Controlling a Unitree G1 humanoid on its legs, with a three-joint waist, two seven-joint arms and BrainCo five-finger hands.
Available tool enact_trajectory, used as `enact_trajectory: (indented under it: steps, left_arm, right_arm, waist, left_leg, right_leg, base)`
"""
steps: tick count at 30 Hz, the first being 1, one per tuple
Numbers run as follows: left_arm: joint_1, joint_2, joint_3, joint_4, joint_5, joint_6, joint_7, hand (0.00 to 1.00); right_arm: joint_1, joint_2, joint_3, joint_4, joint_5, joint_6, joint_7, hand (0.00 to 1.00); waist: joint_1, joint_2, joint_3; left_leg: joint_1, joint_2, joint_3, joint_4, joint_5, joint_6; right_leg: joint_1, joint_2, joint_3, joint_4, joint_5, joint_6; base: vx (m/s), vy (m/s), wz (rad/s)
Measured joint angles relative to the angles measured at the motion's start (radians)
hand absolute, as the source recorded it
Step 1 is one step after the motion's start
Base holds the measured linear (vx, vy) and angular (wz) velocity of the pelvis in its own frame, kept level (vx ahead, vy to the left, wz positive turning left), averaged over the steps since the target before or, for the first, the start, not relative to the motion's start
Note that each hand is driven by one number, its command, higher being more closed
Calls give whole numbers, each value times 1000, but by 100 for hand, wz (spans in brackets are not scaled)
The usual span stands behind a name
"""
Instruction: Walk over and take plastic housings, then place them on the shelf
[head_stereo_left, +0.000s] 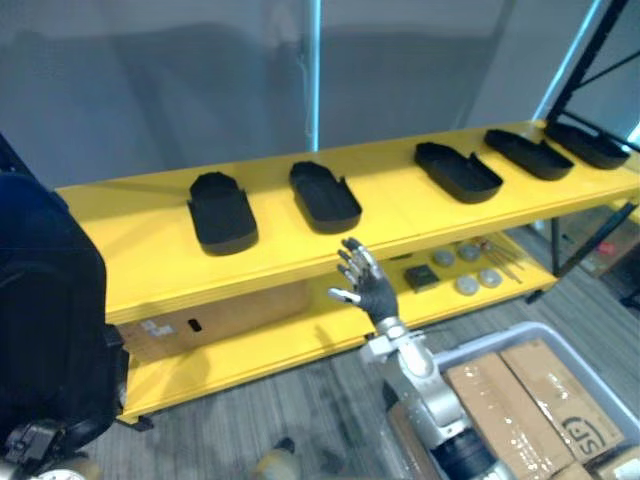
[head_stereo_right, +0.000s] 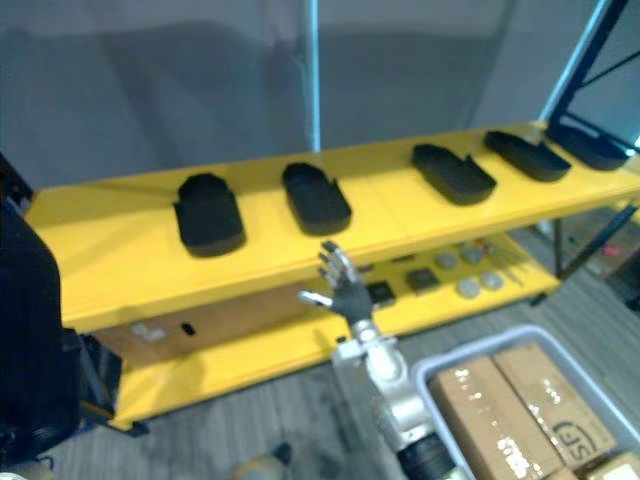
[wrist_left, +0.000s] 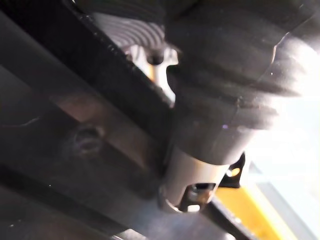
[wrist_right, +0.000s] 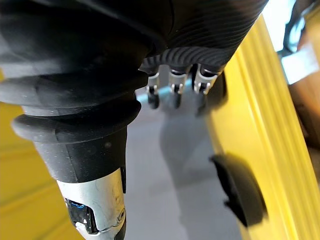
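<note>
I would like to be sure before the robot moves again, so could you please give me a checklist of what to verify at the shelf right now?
1. Right hand free: ok, open and empty, raised before the shelf edge.
2. Left hand free: no, it is holding a large black object.
3. Plastic housings settled: ok, five lie flat on the top board of the yellow shelf.
4. Room for another housing: ok, bare board at the left end.
5. Right arm clear of the grey bin of cardboard boxes: cannot tell, they are very close.
</note>
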Motion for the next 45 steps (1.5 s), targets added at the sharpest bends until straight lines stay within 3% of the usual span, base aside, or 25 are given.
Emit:
enact_trajectory:
  steps: [5,8,13,16,18,21,22,23,25,28,32,33,34,35,36,37,38,39,40,41,43,45]
  left_arm:
    - [-5,8,1,-5,0,-3,-7,100]
    - [-48,31,-24,-5,0,-4,-7,100]
    - [-154,121,-126,36,0,-20,-11,100]
    - [-188,126,-135,72,0,-19,-33,100]
    - [-174,125,-136,89,0,-19,-46,100]
    - [-131,119,-149,105,-10,-18,-72,100]
    - [-116,115,-168,108,-22,-19,-81,100]
    - [-107,103,-180,121,-24,-20,-96,100]
    - [-103,94,-196,145,-30,-21,-113,100]
    - [-98,80,-225,150,-29,-31,-112,100]
    - [-100,85,-211,141,-30,-43,-106,100]
    - [-111,86,-208,139,-30,-43,-110,100]
    - [-133,88,-206,138,-34,-43,-122,100]
    - [-162,85,-208,139,-39,-44,-137,100]
    - [-179,85,-215,143,-39,-44,-143,100]
    - [-207,96,-227,140,-36,-46,-156,100]
    - [-227,124,-237,140,-34,-49,-153,100]
    - [-238,140,-249,141,-29,-49,-149,100]
    - [-269,169,-270,144,-22,-48,-134,100]
    - [-303,184,-295,145,-15,-46,-116,100]
    - [-375,212,-323,172,0,-34,-105,100]
    - [-444,227,-346,226,1,-15,-102,100]
  right_arm:
    - [-3,-2,-6,-3,0,-58,51,0]
    - [-4,-12,-7,-3,2,-77,68,0]
    - [-5,-27,-73,-3,2,-107,101,0]
    - [-14,-28,-83,-3,2,-116,116,0]
    - [-14,-29,-84,-3,2,-116,137,0]
    - [-8,-35,-90,-4,2,-116,157,0]
    - [3,-35,-105,-7,2,-116,170,0]
    - [24,-38,-124,-14,2,-116,172,0]
    - [64,-53,-138,-36,2,-120,173,0]
    - [83,-78,-142,-40,1,-141,173,0]
    - [70,-41,-116,-40,-8,-194,173,0]
    - [61,-33,-117,-40,-9,-202,172,0]
    - [55,-27,-120,-40,-14,-209,167,0]
    - [53,-27,-129,-41,-27,-214,165,0]
    - [54,-28,-138,-41,-31,-214,165,0]
    - [53,-28,-147,-41,-39,-215,164,0]
    - [42,-23,-146,-41,-43,-215,167,0]
    - [35,-20,-145,-41,-46,-215,169,0]
    - [19,-19,-144,-42,-47,-217,174,0]
    - [5,-21,-144,-42,-45,-225,183,0]
    - [-10,-27,-145,-50,-45,-246,207,0]
    - [-10,-31,-142,-74,-48,-247,217,0]
  waist:
    - [-1,-40,18]
    - [-35,-54,28]
    - [-68,-40,42]
    - [-79,-39,57]
    - [-81,-28,67]
    - [-97,11,92]
    - [-112,22,105]
    - [-126,41,120]
    - [-157,61,129]
    - [-161,74,126]
    - [-153,46,118]
    - [-152,32,120]
    - [-152,4,115]
    - [-162,-15,118]
    - [-168,-14,118]
    - [-172,-17,119]
    - [-175,-24,123]
    - [-185,-21,125]
    - [-205,-19,126]
    - [-220,-16,126]
    - [-235,-15,126]
    - [-255,-14,126]
  left_leg:
    - [14,4,82,-6,-9,13]
    - [-5,-1,68,-2,-9,14]
    - [-31,-5,-27,-40,36,5]
    - [-40,-13,-66,-59,66,-10]
    - [-38,-6,-70,-51,71,-19]
    - [-37,27,-62,-26,82,-35]
    - [-37,39,-21,-28,101,-26]
    - [-40,72,73,-30,110,30]
    - [-66,132,244,-17,104,53]
    - [-92,144,350,-23,106,53]
    - [-93,99,415,-15,162,59]
    - [-97,78,417,3,167,58]
    - [-112,43,419,34,151,67]
    - [-106,13,416,48,125,76]
    - [-102,4,401,51,121,81]
    - [-77,-1,395,40,109,93]
    - [-37,-3,390,28,92,103]
    - [-21,2,374,21,87,110]
    - [11,10,345,0,84,122]
    - [38,23,320,-22,84,122]
    - [50,35,283,-45,84,122]
    - [46,36,236,-60,85,117]
  right_leg:
    - [-53,-30,111,23,-11,-20]
    - [-83,-32,253,47,-12,-22]
    - [-103,-14,405,94,-44,-57]
    - [-97,-12,406,102,-102,-39]
    - [-78,3,406,91,-121,-16]
    - [-35,57,402,67,-155,-17]
    - [-14,70,391,66,-184,-6]
    - [8,88,360,66,-185,-1]
    - [36,101,293,61,-188,9]
    - [32,84,267,62,-200,20]
    - [43,41,284,50,-204,24]
    - [47,22,290,53,-211,12]
    - [51,-7,288,70,-232,-36]
    - [53,-38,292,139,-213,-100]
    - [33,-62,301,216,-187,-112]
    - [-39,-111,368,395,-118,-130]
    - [-104,-146,450,548,-7,-123]
    - [-128,-152,483,602,-14,-107]
    - [-168,-127,525,664,-144,-94]
    - [-196,-75,551,632,-219,-91]
    - [-244,10,592,496,-255,-113]
    - [-290,96,693,307,-245,-105]
  base:
    - [-5,3,-33]
    - [-10,11,8]
    - [-7,-23,53]
    - [-14,-93,41]
    - [-31,-111,14]
    - [-94,-105,24]
    - [-206,-112,60]
    - [-181,-89,70]
    - [-175,-37,90]
    - [-123,74,54]
    - [48,76,10]
    - [125,107,23]
    - [202,133,40]
    - [191,126,54]
    - [185,179,54]
    - [159,218,37]
    - [162,206,27]
    - [200,68,34]
    - [215,-19,55]
    - [211,-41,60]
    - [171,-57,62]
    - [155,-180,73]
